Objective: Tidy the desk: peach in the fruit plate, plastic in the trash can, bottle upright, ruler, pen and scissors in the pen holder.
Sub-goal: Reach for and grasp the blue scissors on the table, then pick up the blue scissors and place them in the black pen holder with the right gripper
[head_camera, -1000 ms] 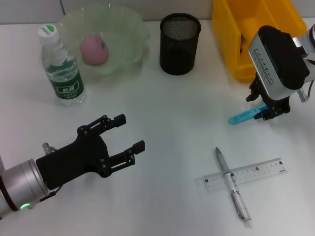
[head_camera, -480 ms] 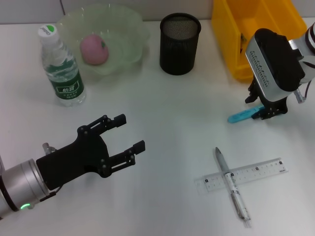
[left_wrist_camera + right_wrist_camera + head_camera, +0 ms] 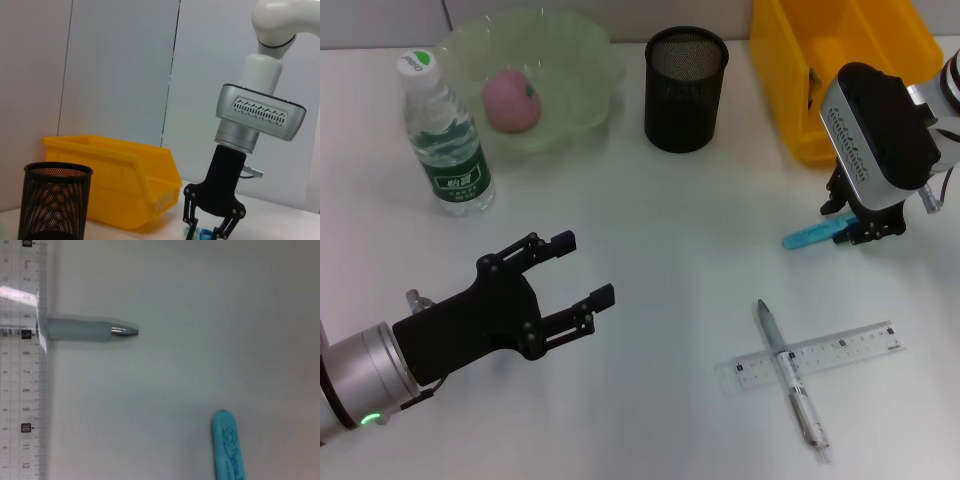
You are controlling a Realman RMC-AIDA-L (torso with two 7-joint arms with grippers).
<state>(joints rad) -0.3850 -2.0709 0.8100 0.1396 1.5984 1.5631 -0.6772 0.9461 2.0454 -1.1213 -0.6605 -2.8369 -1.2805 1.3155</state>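
Observation:
My right gripper point(image 3: 860, 228) stands at the right of the desk, shut on the handle end of the blue scissors point(image 3: 810, 238), whose tip points left just above the desk. In the left wrist view its fingers point(image 3: 189, 220) close around that blue handle point(image 3: 200, 233). The right wrist view shows the scissors' tip point(image 3: 228, 450). The pen point(image 3: 790, 385) lies across the clear ruler point(image 3: 820, 354) at the front right. The peach point(image 3: 510, 100) sits in the green fruit plate point(image 3: 585, 60). The bottle point(image 3: 445, 135) stands upright. My left gripper point(image 3: 583, 270) hovers open at the front left. No plastic shows.
The black mesh pen holder point(image 3: 685, 90) stands at the back centre. The yellow trash can point(image 3: 790, 60) sits at the back right, close behind my right gripper. Bare desk lies between the two arms.
My right gripper has lowered slightly. The left arm has not moved.

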